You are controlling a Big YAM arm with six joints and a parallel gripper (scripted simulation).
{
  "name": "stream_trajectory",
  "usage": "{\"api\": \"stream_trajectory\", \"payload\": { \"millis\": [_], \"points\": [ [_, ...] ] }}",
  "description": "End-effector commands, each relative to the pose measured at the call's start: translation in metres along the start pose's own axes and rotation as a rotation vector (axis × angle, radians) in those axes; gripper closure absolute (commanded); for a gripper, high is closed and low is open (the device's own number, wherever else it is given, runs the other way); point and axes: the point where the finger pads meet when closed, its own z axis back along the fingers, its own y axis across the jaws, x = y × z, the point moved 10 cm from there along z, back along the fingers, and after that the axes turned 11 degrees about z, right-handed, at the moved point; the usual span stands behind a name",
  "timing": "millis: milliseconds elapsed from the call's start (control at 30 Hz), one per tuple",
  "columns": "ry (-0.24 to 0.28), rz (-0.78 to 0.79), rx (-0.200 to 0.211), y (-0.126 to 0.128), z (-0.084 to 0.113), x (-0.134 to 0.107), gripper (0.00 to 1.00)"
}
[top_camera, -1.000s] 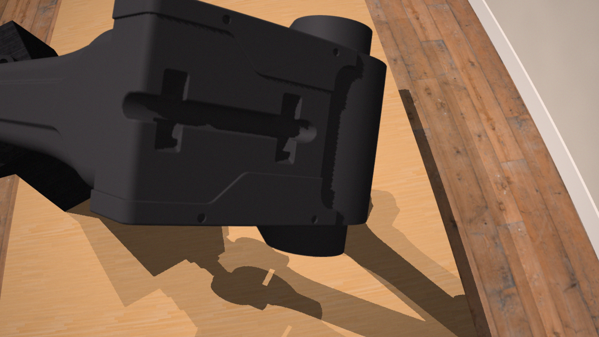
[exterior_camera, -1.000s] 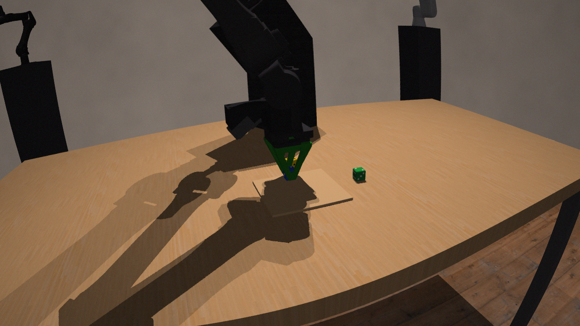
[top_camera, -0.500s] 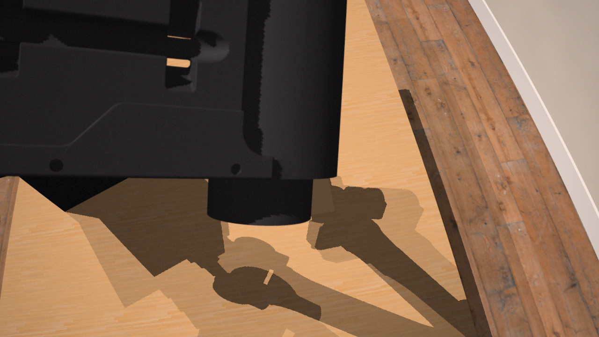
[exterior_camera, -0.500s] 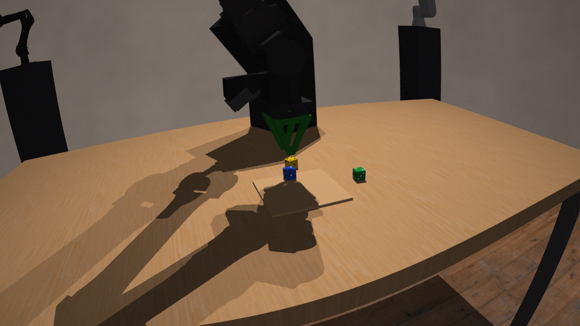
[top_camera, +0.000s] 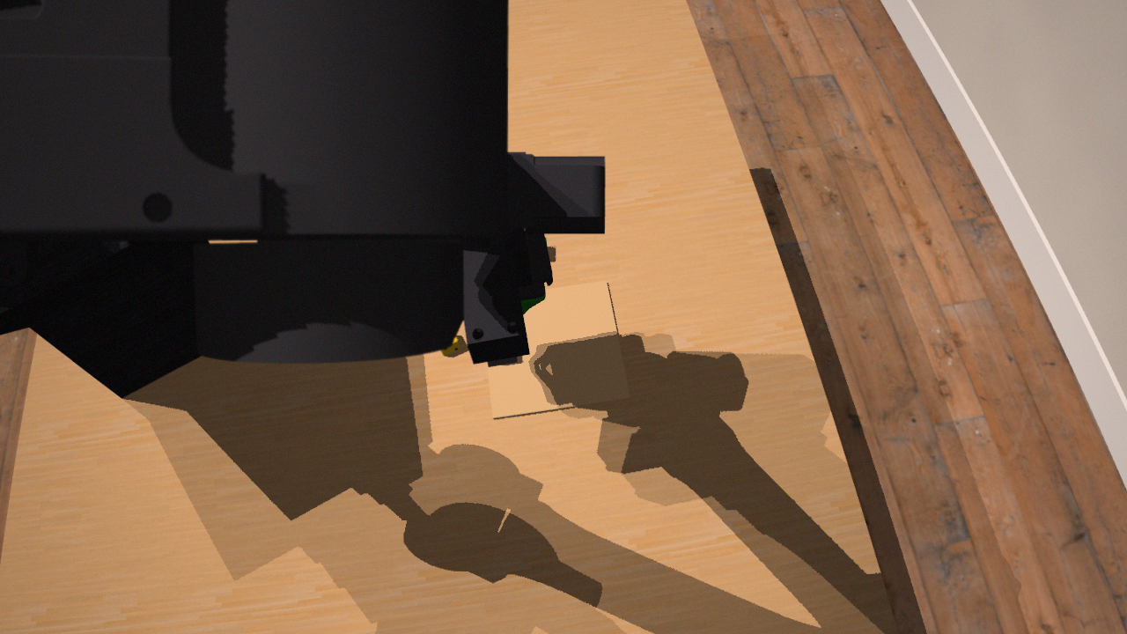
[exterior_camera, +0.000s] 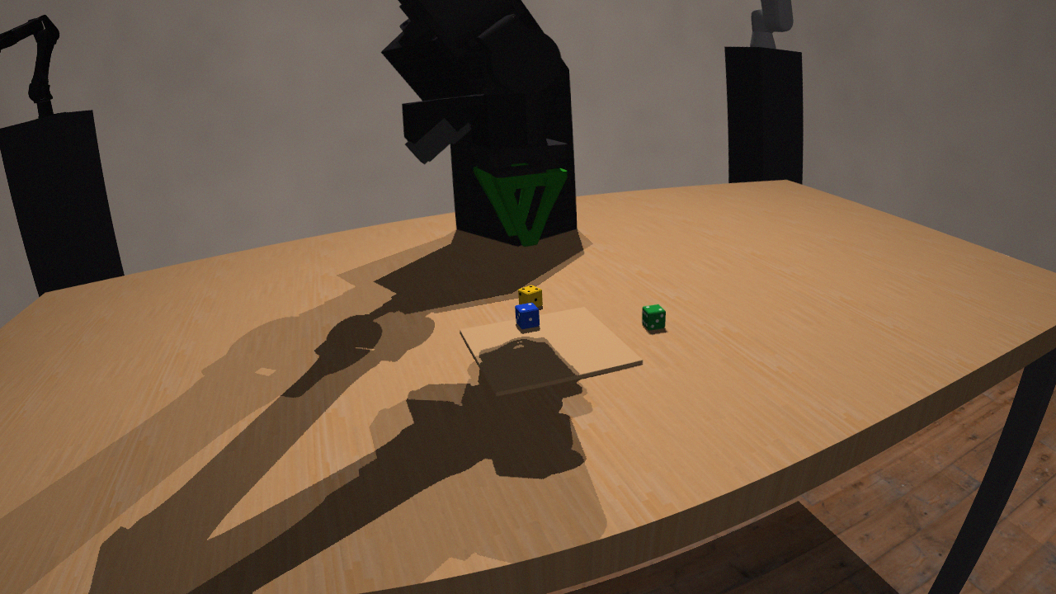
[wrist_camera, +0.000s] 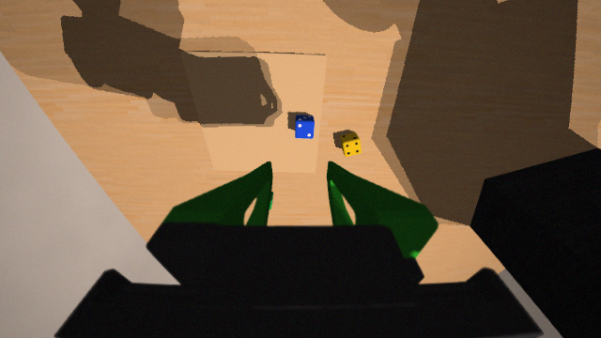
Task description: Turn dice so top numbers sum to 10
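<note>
So this arm [top_camera: 354, 158] [exterior_camera: 516, 73] is rocking a mostly black and charcoal look, with chunky housings mixing flat panels and rounded curves. The top view is showing 1 round, dark screw recess on the big shell, plus a boxy block [top_camera: 578, 188] that's jutting out. A smaller dark bracket [top_camera: 496, 342] is sporting 2 little round recesses. The gripper [top_camera: 533, 302] [exterior_camera: 528, 240] [wrist_camera: 300, 168] is wearing a black body and 2 deep green fingers [top_camera: 533, 302] [exterior_camera: 528, 238], which are tapering to narrow tips and showing off slanted cutouts between their struts.
</note>
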Motion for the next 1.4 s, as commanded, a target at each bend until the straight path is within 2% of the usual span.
{"api": "stream_trajectory", "payload": {
  "millis": [0, 700, 1167, 1233, 1300, 1367],
  "points": [
    [0.001, -0.014, -0.011, -0.004, 0.004, 0.000, 0.00],
    [0.001, -0.012, -0.010, -0.004, 0.003, 0.000, 0.00],
    [0.008, 0.486, -0.002, 0.029, -0.004, -0.040, 0.00],
    [0.008, 0.486, -0.002, 0.029, -0.004, -0.040, 0.00],
    [0.008, 0.592, -0.001, 0.035, -0.005, -0.048, 0.00],
    [0.008, 0.627, -0.001, 0.037, -0.005, -0.051, 0.00]
  ]
}}
